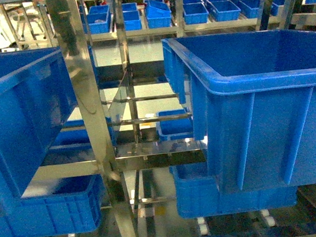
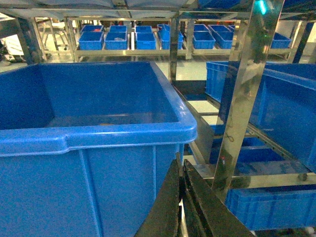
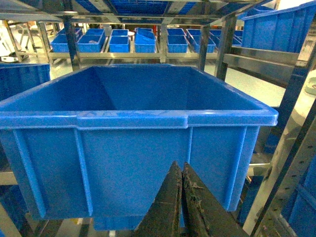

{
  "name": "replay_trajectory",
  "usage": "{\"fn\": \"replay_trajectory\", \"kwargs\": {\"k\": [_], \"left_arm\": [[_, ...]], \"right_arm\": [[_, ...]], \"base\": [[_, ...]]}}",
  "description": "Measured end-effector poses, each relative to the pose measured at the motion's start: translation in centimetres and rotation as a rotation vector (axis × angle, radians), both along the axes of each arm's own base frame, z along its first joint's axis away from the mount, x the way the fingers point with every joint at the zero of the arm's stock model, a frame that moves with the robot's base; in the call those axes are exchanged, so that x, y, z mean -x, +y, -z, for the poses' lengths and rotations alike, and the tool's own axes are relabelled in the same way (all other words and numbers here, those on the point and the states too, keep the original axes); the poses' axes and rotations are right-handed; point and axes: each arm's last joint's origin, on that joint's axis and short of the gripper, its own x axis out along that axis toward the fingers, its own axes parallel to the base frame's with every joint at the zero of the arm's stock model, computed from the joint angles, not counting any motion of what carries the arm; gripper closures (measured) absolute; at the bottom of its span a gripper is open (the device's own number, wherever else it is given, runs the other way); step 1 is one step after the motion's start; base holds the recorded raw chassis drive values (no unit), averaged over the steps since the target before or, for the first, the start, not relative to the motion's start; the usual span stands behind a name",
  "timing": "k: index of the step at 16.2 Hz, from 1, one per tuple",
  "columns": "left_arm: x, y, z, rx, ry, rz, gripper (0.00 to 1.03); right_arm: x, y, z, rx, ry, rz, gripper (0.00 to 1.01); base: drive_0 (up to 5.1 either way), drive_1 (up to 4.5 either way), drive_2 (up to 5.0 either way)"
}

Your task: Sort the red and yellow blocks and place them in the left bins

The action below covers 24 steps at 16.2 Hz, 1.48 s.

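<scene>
I see neither the red nor the yellow block clearly in any view. The only hint is a small orange-yellow speck (image 2: 104, 124) on the floor of the left bin (image 2: 98, 136) in the left wrist view, too small for me to call a block. It lies inside the bin, above and beyond the left gripper (image 2: 180, 197), which sits below the bin's front rim, outside its front wall. That gripper's fingers are pressed together with nothing between them.

My right gripper (image 3: 179, 202) is likewise pressed together and holds nothing. It sits low against the outside front wall of the right bin (image 3: 133, 148), whose visible interior shows only bare blue walls; I cannot see its floor.

In the head view, the two large blue bins stand on either side of a shiny metal rack (image 1: 95, 130), the left one (image 1: 17, 109) and the right one (image 1: 264, 114). Lower blue crates (image 1: 49, 213) sit beneath. Rows of smaller blue bins (image 1: 153, 15) line the far shelves.
</scene>
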Motion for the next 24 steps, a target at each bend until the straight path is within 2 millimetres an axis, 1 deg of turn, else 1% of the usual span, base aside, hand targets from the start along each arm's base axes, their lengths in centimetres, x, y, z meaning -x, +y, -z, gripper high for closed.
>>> {"fn": "replay_trajectory", "kwargs": {"k": [8,10,16,17,18,19,20,21,22,24], "left_arm": [[0.7,0.0,0.3,0.000,-0.007,0.000,1.01],[0.9,0.0,0.8,0.000,-0.023,0.002,1.01],[1.9,0.0,0.8,0.000,-0.026,0.000,1.01],[2.0,0.0,0.8,0.000,-0.026,0.000,1.01],[2.1,0.0,0.9,0.000,-0.023,0.000,1.01],[2.3,0.0,1.0,0.000,-0.011,0.000,1.01],[3.0,0.0,1.5,0.000,0.031,0.001,1.01],[3.2,0.0,0.9,0.000,-0.034,0.004,1.01],[3.2,0.0,1.3,0.000,0.002,0.003,1.01],[3.2,0.0,1.2,0.000,-0.011,0.001,1.01]], "right_arm": [[0.5,0.0,0.3,0.000,-0.006,0.000,0.99],[0.8,0.0,1.0,0.001,-0.008,0.000,0.99],[1.6,0.0,0.9,0.001,-0.021,0.000,0.99],[1.8,0.0,1.1,0.000,-0.006,0.000,0.99],[2.5,0.0,1.5,0.000,0.022,-0.002,0.99],[2.7,0.0,0.9,0.001,-0.036,-0.003,0.99],[2.7,0.0,1.3,0.001,-0.002,-0.003,0.99],[2.7,0.0,1.2,0.001,-0.011,-0.001,0.99],[2.7,0.0,1.3,0.001,-0.011,-0.001,0.99],[2.7,0.0,1.3,0.001,-0.010,-0.001,0.99]], "base": [[0.0,0.00,0.0],[0.0,0.00,0.0],[0.0,0.00,0.0],[0.0,0.00,0.0],[0.0,0.00,0.0],[0.0,0.00,0.0],[0.0,0.00,0.0],[0.0,0.00,0.0],[0.0,0.00,0.0],[0.0,0.00,0.0]]}}
